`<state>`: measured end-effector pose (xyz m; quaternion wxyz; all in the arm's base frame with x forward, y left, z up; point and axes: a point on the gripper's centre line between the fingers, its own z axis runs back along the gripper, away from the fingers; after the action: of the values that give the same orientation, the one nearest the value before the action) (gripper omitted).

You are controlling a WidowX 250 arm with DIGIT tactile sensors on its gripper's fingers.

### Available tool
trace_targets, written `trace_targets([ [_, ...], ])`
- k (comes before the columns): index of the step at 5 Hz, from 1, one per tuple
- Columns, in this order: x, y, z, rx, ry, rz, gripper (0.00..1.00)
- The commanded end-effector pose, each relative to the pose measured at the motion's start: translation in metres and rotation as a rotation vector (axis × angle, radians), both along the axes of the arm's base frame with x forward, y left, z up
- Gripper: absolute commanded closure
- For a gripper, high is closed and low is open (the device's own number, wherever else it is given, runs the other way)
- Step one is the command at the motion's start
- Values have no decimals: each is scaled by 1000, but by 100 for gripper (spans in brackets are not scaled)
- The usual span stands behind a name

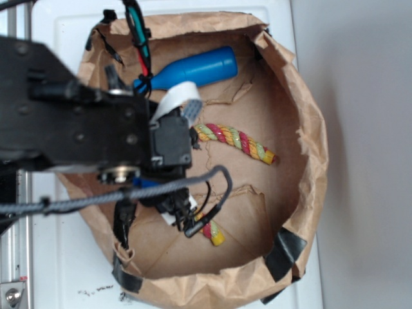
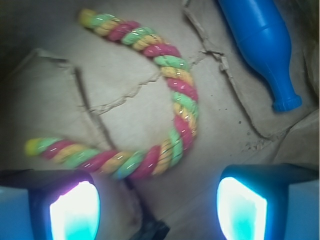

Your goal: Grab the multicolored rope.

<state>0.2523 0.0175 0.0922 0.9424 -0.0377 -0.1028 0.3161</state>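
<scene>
The gripper is spread wide with nothing between its fingers, poised above the bend of the multicolored rope. The rope lies curved on the brown paper bag floor, with the blue bottle near but apart.

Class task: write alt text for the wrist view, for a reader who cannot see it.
A curved multicolored rope lies on brown paper, just beyond the open gripper, untouched. A blue bottle lies at the upper right, apart from the rope.

rope in paper bag, bottle beside it
</scene>
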Motion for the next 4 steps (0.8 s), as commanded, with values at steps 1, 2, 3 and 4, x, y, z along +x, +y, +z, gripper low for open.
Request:
trace_targets([
  [1, 26, 25, -2, 34, -15, 16, 0],
  [2, 36, 38, -16, 57, 1, 22, 0],
  [3, 45, 39, -20, 67, -35, 6, 0],
  [4, 58, 31, -29, 77, -41, -31, 0],
])
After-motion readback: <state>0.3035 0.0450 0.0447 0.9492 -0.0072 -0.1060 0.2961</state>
